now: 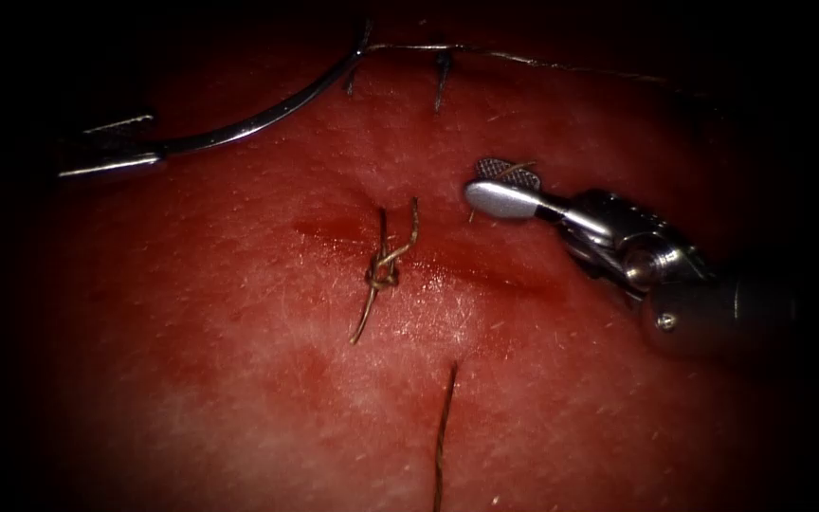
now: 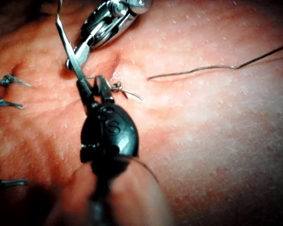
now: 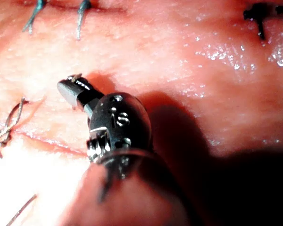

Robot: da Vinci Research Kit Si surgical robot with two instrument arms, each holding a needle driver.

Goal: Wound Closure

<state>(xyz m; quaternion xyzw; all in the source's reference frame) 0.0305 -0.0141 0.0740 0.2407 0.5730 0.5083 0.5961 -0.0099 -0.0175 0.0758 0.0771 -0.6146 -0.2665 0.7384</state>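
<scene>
Up beyond my right tool [image 1: 500,185], at the far left, my left tool [image 1: 111,152] grips the needle [image 1: 267,114] near its pointed end, jaws closed on it. The needle arcs clear of the tissue [image 1: 239,379], its swaged end trailing thread [image 1: 523,59] that runs across above my right tool. My right tool's jaws are parted a little, with a short wisp of thread [image 1: 514,171] between them; whether they pinch it I cannot tell. Just beside those jaws, on their left, the cut [image 1: 447,261] holds a tied knot [image 1: 381,275] with two cut ends. Below it a thread comes up out of the tissue and runs out of view.
</scene>
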